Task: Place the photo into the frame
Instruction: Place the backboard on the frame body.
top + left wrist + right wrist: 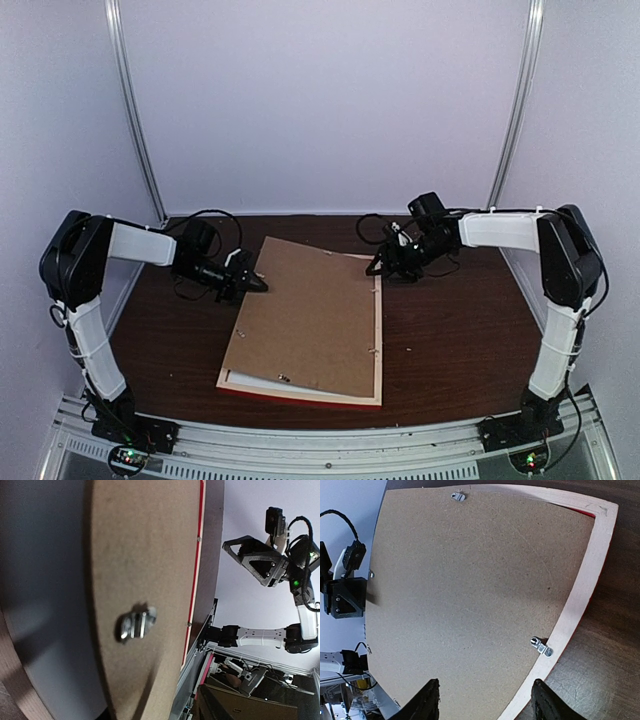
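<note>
Frame [378,345] lies face-down on the table [450,340], brown board [305,320] skewed across it. The photo [255,381] looks to be the white sliver at the near-left corner. Right tool [385,265] apart, holding nothing; left tool [250,283] at the board's left edge — partly open. Risk: pushing the crooked board down creases the photo — or snags a clip [541,646].

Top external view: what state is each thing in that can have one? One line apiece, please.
frame: face down on the table, pale back up.
backing board: lying askew on the frame, not seated.
photo: hidden; only a white sliver shows under the board's near edge.
left claw: at the board's left edge; partly open.
right claw: open, empty, by the frame's far right corner.
</note>
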